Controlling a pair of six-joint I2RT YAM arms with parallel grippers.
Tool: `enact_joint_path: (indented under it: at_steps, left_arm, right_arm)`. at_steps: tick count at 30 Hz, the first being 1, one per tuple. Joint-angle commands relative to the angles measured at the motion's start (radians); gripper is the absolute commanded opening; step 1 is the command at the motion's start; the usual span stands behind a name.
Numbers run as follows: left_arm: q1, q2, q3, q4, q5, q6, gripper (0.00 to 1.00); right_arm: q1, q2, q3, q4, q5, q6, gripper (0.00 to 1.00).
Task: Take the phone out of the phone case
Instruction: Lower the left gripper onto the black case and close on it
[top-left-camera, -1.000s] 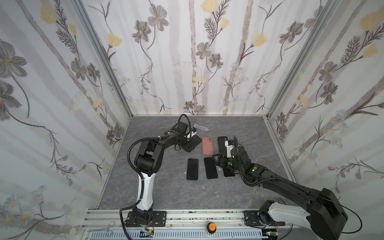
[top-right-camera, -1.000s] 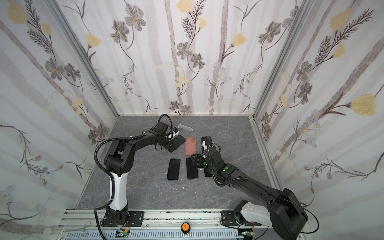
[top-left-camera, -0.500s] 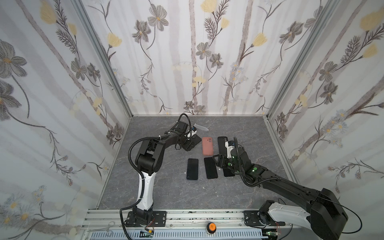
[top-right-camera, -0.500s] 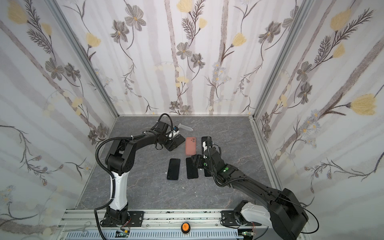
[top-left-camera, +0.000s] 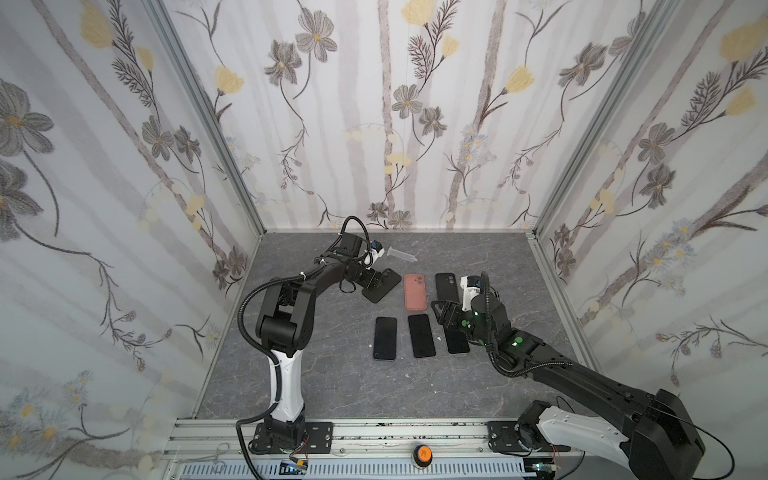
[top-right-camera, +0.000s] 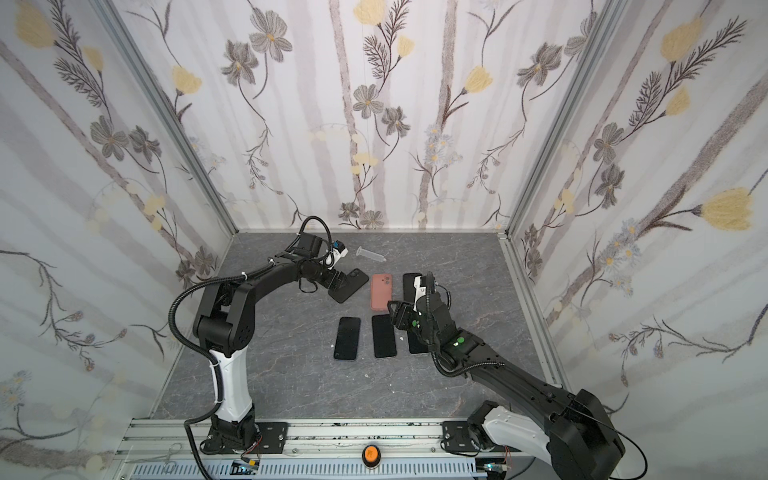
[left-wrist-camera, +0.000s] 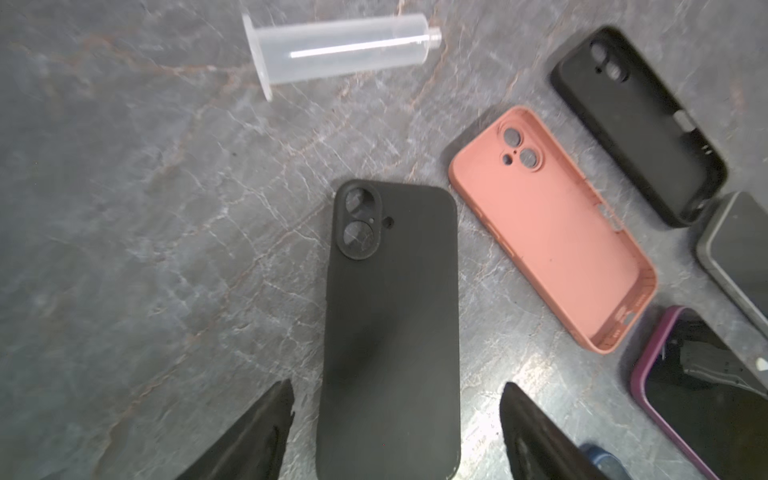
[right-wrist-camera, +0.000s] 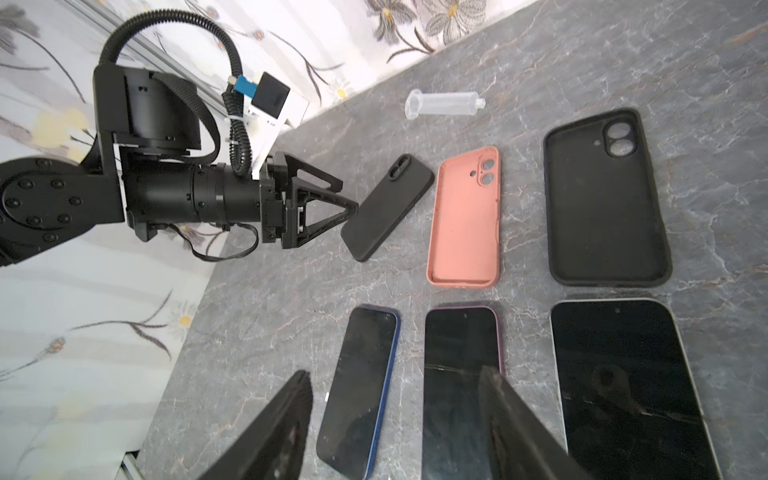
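A black phone case (left-wrist-camera: 392, 311) lies back up on the grey table, at the left of the back row in both top views (top-left-camera: 386, 282) (top-right-camera: 352, 286). Whether it holds a phone does not show. My left gripper (left-wrist-camera: 397, 384) is open, one finger on each side of the case's near end with a gap on both sides. It also shows in a top view (top-left-camera: 371, 283). My right gripper (right-wrist-camera: 395, 372) hovers open above a blue-edged phone (right-wrist-camera: 361, 386) and a purple-edged phone (right-wrist-camera: 457, 374), holding nothing.
An empty pink case (top-left-camera: 415, 292) and an empty black case (right-wrist-camera: 602, 208) lie open side up beside the black case. A third bare phone (right-wrist-camera: 623, 382) lies at the right of the front row. A clear plastic syringe barrel (top-left-camera: 401, 254) lies near the back wall.
My left gripper's jaws have come a little closer together around the black case. Both arms have moved a little.
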Motion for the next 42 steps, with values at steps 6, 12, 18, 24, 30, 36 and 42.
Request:
enact_joint_path:
  at_steps: [6, 12, 18, 24, 30, 36, 42]
  left_arm:
    - [-0.017, 0.002, -0.019, -0.013, -0.055, 0.005, 1.00]
    - [-0.046, 0.048, -0.010, -0.013, -0.143, 0.034, 1.00]
    - [-0.071, 0.097, 0.017, -0.013, -0.218, 0.066, 1.00]
    - [-0.073, 0.124, 0.021, -0.015, -0.233, 0.081, 1.00]
    - [-0.076, 0.140, 0.018, -0.014, -0.230, 0.083, 0.98]
    - [-0.077, 0.147, 0.009, -0.016, -0.220, 0.081, 0.86]
    - [-0.077, 0.147, 0.007, -0.019, -0.199, 0.074, 0.77]
  right_arm:
    - [-0.012, 0.026, 0.015, 0.051, -0.012, 0.022, 0.65]
    - [-0.013, 0.019, -0.010, 0.060, -0.022, 0.034, 0.66]
    - [-0.013, 0.008, -0.024, 0.052, -0.021, 0.035, 0.66]
    - [-0.014, -0.008, -0.034, 0.049, -0.019, 0.039, 0.65]
    - [-0.015, -0.015, -0.040, 0.044, -0.016, 0.040, 0.65]
    - [-0.015, -0.022, -0.046, 0.044, -0.016, 0.047, 0.65]
    - [-0.016, -0.024, -0.048, 0.042, -0.016, 0.046, 0.65]
